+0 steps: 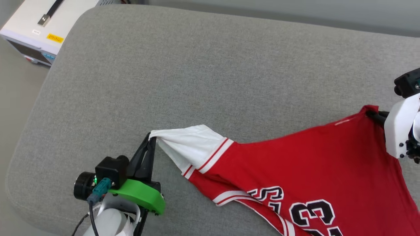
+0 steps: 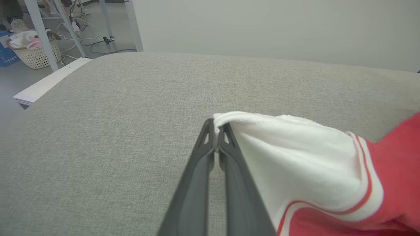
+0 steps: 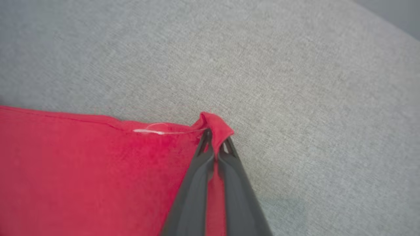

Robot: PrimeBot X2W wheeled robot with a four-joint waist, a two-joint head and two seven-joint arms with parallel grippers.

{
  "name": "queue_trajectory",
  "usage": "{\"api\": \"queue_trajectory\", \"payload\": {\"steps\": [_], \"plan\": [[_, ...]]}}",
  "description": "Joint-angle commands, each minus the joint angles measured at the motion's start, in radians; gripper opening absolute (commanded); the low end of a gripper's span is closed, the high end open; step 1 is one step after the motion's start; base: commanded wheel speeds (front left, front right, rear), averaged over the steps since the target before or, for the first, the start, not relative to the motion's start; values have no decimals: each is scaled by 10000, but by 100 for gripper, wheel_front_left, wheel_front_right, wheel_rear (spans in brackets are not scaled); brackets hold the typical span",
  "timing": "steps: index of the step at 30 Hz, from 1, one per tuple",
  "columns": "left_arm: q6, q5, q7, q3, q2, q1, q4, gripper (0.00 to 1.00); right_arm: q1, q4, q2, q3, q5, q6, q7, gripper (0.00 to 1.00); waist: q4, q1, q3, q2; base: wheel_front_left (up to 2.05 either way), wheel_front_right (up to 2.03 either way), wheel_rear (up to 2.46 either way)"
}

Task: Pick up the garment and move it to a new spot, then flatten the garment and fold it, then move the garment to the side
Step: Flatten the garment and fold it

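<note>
The garment [image 1: 295,164], a red jersey with a white sleeve and black "23" print facing up, stretches across the lower right of the grey cushion [image 1: 197,72]. My left gripper [image 1: 151,136] is shut on the tip of the white sleeve [image 2: 295,154], its fingers [image 2: 200,173] pinching the cloth. My right gripper [image 1: 374,114] is shut on a red corner of the garment [image 3: 115,170] at the far right, with the fabric folded over its fingertips [image 3: 205,144]. The jersey sags between the two grips. Its lower part runs off the frame.
A white box device [image 1: 36,26] with a yellow label sits off the cushion's far left corner. In the left wrist view, a woven basket [image 2: 34,54], cables and white table legs stand on the floor beyond the cushion [image 2: 98,131].
</note>
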State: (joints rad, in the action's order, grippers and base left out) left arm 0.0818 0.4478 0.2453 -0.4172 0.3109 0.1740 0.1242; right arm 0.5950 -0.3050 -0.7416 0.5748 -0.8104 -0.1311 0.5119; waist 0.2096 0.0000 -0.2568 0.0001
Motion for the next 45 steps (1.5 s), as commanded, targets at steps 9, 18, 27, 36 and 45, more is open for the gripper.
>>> {"api": "queue_trajectory", "payload": {"steps": [9,18,27,36,45], "plan": [[-304,-279,-588,490,1076,1378,-844,0,-220,1765,-825,-856,-261,4,-1241,0,-938,0,1198,-1,0,0,0],[-760,-499,-1609,790,1683,4294,-1805,0,80,3299,-876,-2493,-186,4,-1505,0,-1322,0,1194,-1,0,0,0],[-1438,-493,-2111,662,1454,7514,-1042,0,1161,3836,-430,-3569,235,4,-1189,0,-1547,0,754,-1,0,0,0],[-1801,-621,-2260,386,890,11034,736,0,3818,3083,141,-3525,1162,4,-1106,0,-1686,0,-804,-1,0,0,0],[-2028,-1071,-1851,113,647,15453,3461,0,8071,810,977,-2740,2514,4,-1915,0,-1963,0,-2375,-1,0,0,0]]}}
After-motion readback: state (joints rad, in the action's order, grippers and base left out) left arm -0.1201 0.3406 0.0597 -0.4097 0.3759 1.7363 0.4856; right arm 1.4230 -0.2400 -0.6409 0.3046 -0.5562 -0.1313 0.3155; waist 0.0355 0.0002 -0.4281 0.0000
